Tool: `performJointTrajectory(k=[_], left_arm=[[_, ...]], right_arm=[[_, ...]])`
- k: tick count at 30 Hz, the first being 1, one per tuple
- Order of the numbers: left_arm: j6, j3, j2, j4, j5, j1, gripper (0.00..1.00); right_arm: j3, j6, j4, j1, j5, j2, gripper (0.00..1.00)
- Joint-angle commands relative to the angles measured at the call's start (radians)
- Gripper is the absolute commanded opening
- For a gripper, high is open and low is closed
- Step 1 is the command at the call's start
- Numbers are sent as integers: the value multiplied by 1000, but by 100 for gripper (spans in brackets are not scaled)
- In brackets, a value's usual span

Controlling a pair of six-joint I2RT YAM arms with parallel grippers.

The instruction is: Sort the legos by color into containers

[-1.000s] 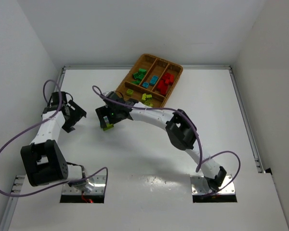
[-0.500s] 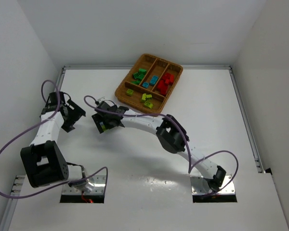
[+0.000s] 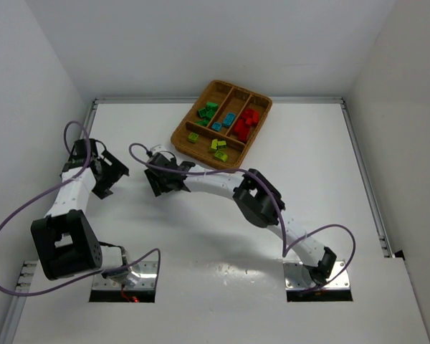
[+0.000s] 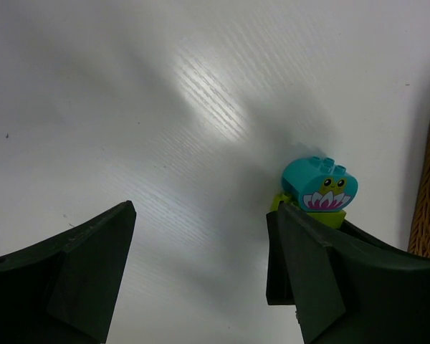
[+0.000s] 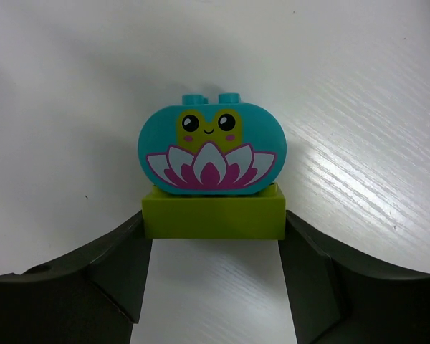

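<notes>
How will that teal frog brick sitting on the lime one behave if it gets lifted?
Both look like rigid, light plastic, unlikely to flex. The jaws of the right gripper flank only the lime brick; the teal frog brick likely holds on by studs and might pop off if bumped. Its rounded face looks slippery to grip.

a glossy white table (image 3: pixel 330 186). a brown wicker tray (image 3: pixel 256 134) lies on it toward the far side. nearer, a lime brick (image 5: pixel 213 221) carries a teal frog brick (image 5: pixel 211 150); can't tell whether the lime one touches the tabletop.
</notes>
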Motion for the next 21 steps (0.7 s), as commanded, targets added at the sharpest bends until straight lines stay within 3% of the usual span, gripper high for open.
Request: performJointTrajectory(k=[1,5,7,11,15,18,21], left_arm=[[13,-6,-6,23,20,10,86],[22,-6,-6,34,33,10,86],[33,3,-6,34,42,10,86],[33,3,-6,34,66,10,86],[33,-7,-6,34,76,10,86],[42,-7,-6,34,76,10,86],[42,-17,-6,43,97,10,86]], right_arm=[[-52,-41,26,-5,6,-50,65],[-37,-89,5,-5,42,-52,86],[15,-131,-20,-14,43,-28,90],[59,-184,-54,-14,32,24,90],[72,-193,-48,-14,41,44,77],[29,-202,1,-5,41,20,77],[75,-202,-25,-5,41,44,67]])
